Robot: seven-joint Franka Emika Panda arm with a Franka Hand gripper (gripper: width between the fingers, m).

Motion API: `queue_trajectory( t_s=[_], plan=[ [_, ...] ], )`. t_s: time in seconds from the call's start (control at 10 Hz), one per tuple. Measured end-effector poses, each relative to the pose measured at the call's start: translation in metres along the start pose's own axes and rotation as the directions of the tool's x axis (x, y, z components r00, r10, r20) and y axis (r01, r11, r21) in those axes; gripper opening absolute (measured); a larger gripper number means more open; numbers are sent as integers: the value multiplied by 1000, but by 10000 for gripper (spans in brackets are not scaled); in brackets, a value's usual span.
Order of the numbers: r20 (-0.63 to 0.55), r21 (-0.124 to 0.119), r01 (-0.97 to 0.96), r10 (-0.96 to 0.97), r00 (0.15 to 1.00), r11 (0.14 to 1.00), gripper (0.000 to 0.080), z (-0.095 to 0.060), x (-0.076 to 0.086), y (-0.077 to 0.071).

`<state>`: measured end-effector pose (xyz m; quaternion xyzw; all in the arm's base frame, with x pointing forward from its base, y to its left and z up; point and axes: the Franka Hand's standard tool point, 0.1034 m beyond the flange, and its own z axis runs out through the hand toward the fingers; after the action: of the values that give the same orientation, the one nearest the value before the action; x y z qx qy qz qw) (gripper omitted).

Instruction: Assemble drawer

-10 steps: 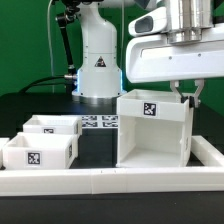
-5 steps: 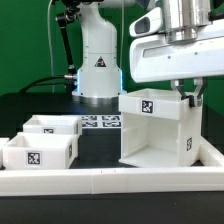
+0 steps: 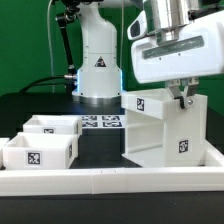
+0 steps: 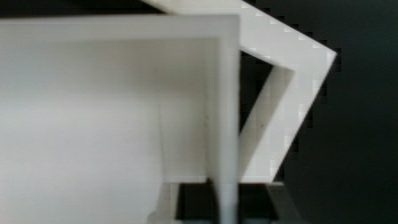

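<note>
The drawer's large white housing stands on the black table at the exterior view's right, turned at an angle, with tags on its faces. My gripper comes down from above and is shut on the housing's upper wall edge. In the wrist view the thin white wall runs between my two dark fingers, with the gripper closed on it. Two small open-top white trays sit at the exterior view's left, apart from the housing.
A long low white rail runs along the front and up the exterior view's right. The marker board lies behind the trays. The robot base stands at the back.
The housing has turned about its upright axis in my grip, its open front swinging away; my gripper has shifted slightly towards the exterior view's left. The trays have not moved.
</note>
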<state>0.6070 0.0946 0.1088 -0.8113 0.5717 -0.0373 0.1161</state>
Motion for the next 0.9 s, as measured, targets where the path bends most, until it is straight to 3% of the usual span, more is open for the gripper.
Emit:
queue_trajectory(
  t_s=[0.3,0.6,0.8,0.9],
  plan=[
    [23,2,-207,207,978,978,45,5,8,-16],
    [29,7,-252,252,967,968,46,10,16,-35],
    [40,-26,-252,253,967,967,48,10,16,-35],
    [40,-27,-250,251,967,968,48,10,16,-34]
  ],
)
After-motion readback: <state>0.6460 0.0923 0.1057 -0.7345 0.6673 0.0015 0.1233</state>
